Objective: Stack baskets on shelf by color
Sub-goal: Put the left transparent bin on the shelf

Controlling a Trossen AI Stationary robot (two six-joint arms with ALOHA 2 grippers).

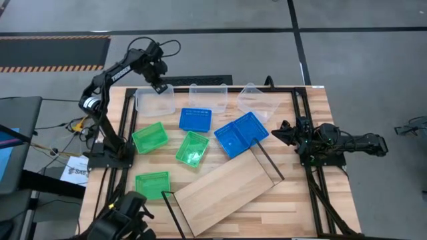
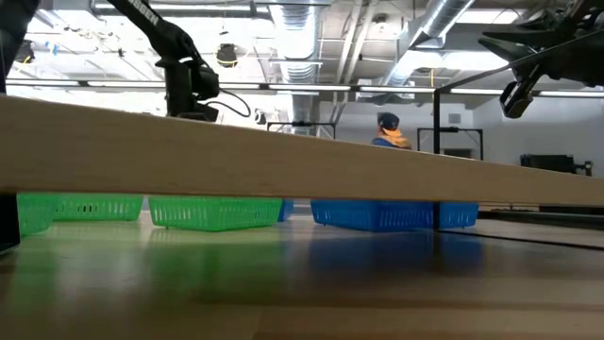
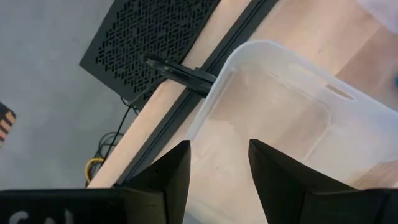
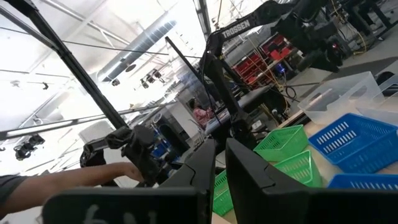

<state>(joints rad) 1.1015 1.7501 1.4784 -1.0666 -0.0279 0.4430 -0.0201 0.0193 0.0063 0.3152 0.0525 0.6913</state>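
Left claw at the far left corner of the pale wooden table, poised over the leftmost clear translucent plastic basket. Its wrist view shows both dark fingers parted, over that basket's far wall; actual contact cannot be judged.

Two more clear baskets along the far edge: middle, right.

Three bright blue perforated baskets mid-table: one alone, and two side by side touching the far end of the long light-wood shelf plank with black wire end frames. The shelf lies diagonally on the near half, nothing on it.

Three bright green baskets: left, centre, and near-left beside the shelf's end.

Right claw waits at the right edge, raised, fingers nearly together, empty.
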